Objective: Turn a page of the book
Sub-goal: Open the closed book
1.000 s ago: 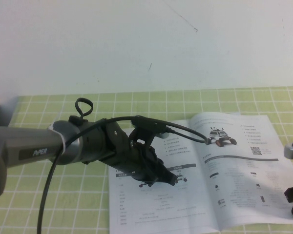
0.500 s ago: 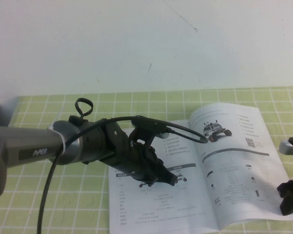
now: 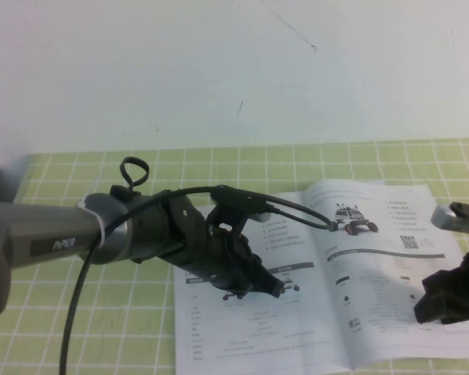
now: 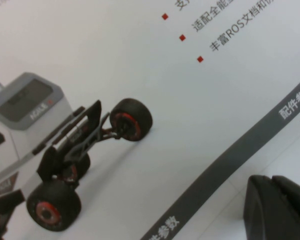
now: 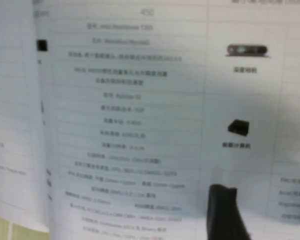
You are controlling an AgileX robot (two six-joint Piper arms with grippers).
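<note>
I have the book point(image 3: 320, 273) lying open on the green checked surface point(image 3: 102, 312), in the near right part of the scene, its spine running roughly near to far and its two pages spread left and right of it. The relation that matters is on the right: my right tool point(image 3: 445, 301) sits over the outer right part of the right-hand page, low down and close to the paper, with its fingers inside the free edge I need, and the page would swing leftward about the spine. The right arm is clearly the nearer one to that edge. This tool is fairly wide open; in the right wrist view I only make out one dark finger point(image 5: 225, 212) above the printed table.

My left tool point(image 3: 254, 273) hangs over the left-hand page, just left of the spine, with the left arm reaching in from the left. Its state I cannot tell; the left wrist view shows only a dark finger corner point(image 4: 280, 207) close above the rover photo point(image 4: 65, 165).

In my judgement the left arm and its cable point(image 3: 297, 209) stand in the path of a page swinging leftward.
</note>
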